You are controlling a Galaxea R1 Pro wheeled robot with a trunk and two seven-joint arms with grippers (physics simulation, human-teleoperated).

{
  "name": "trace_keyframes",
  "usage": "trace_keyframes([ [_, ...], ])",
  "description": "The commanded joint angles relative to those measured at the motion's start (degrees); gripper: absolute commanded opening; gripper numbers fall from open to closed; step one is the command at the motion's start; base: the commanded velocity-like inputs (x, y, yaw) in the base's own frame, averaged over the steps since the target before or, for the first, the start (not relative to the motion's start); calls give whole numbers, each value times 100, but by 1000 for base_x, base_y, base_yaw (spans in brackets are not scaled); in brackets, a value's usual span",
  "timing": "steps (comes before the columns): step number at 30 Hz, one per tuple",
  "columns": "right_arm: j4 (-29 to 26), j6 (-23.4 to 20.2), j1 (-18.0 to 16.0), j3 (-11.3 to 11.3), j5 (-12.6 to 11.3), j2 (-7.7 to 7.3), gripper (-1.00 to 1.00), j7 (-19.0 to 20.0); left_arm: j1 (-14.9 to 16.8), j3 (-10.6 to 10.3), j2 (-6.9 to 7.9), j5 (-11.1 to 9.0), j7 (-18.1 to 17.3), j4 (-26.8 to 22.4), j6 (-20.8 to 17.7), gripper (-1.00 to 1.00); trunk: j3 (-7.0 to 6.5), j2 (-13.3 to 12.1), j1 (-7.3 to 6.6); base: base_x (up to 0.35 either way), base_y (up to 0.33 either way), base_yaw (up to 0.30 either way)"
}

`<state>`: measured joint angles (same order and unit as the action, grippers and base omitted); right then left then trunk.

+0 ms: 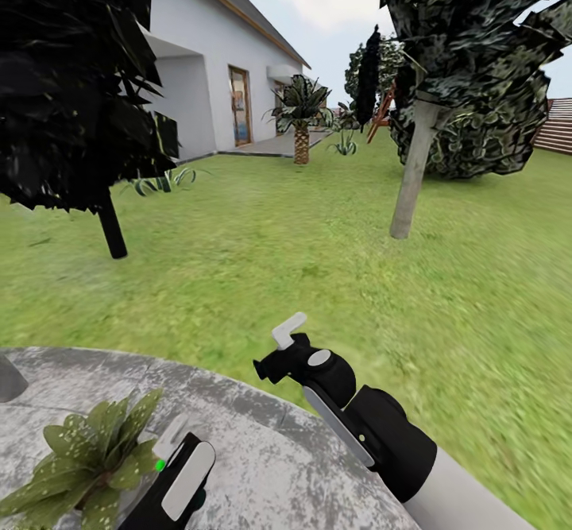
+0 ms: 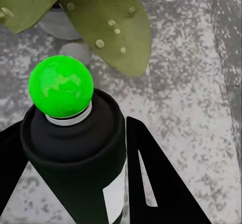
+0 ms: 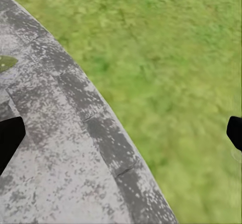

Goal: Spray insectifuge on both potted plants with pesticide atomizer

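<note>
Left claw is clamped on the pesticide atomizer, green tip aimed at the speckled potted plant at lower left on the stone paving. Right claw hangs spread apart over the lawn edge.

Green-tipped pesticide atomizer beside speckled potted plant.

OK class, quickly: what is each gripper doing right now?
Left gripper: closed on the pesticide atomizer.
Right gripper: open, holding nothing.
</note>
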<state>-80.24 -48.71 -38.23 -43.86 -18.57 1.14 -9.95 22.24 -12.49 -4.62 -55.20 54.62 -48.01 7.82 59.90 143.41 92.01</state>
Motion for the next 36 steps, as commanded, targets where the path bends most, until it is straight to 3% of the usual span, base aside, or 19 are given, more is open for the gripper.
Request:
trace_keyframes([
  [1,0,1,0,0,7,0,100,-4,0,1,-1,3,-16,-4,0,-100,0,0,0,0,0,117],
  [12,0,2,0,0,20,0,100,1,0,11,21,-83,-402,151,-39,-100,0,0,0,81,-38,10],
  [14,0,2,0,0,20,0,100,2,0,10,119,-364,-450,131,-130,-100,0,0,0,2,-1,0],
  [16,0,2,0,-1,22,0,100,2,62,95,370,-501,-493,57,-456,-100,0,0,0,0,0,0],
  [18,0,2,0,0,26,0,100,2,86,412,439,-503,-527,60,-629,-100,0,0,0,0,0,0],
  [20,0,2,0,-1,27,0,100,2,88,497,484,-502,-605,70,-667,-100,0,0,0,0,0,0],
  [26,0,2,0,0,26,0,100,2,88,512,479,-481,-591,65,-601,-100,0,0,0,0,0,0],
  [28,0,2,0,0,24,0,100,2,88,454,433,-427,-452,-60,-303,-100,0,0,0,-83,0,0],
  [30,0,2,0,0,22,0,100,2,88,103,387,-398,22,-272,-7,-100,0,0,0,-280,0,0],
  [32,0,2,0,0,22,0,100,2,56,-633,368,-244,637,-647,579,-100,0,0,0,-276,0,0],
  [34,0,2,0,0,23,0,100,2,18,-1596,389,187,1897,-1220,1033,-100,0,0,0,-68,0,0],
  [35,0,2,0,0,27,0,100,0,12,-1788,396,244,2148,-1308,1084,-100,0,0,0,-16,0,0],
  [36,0,2,0,0,26,0,100,1,9,-1845,412,249,2191,-1338,1100,-100,0,0,0,-8,0,0],
])
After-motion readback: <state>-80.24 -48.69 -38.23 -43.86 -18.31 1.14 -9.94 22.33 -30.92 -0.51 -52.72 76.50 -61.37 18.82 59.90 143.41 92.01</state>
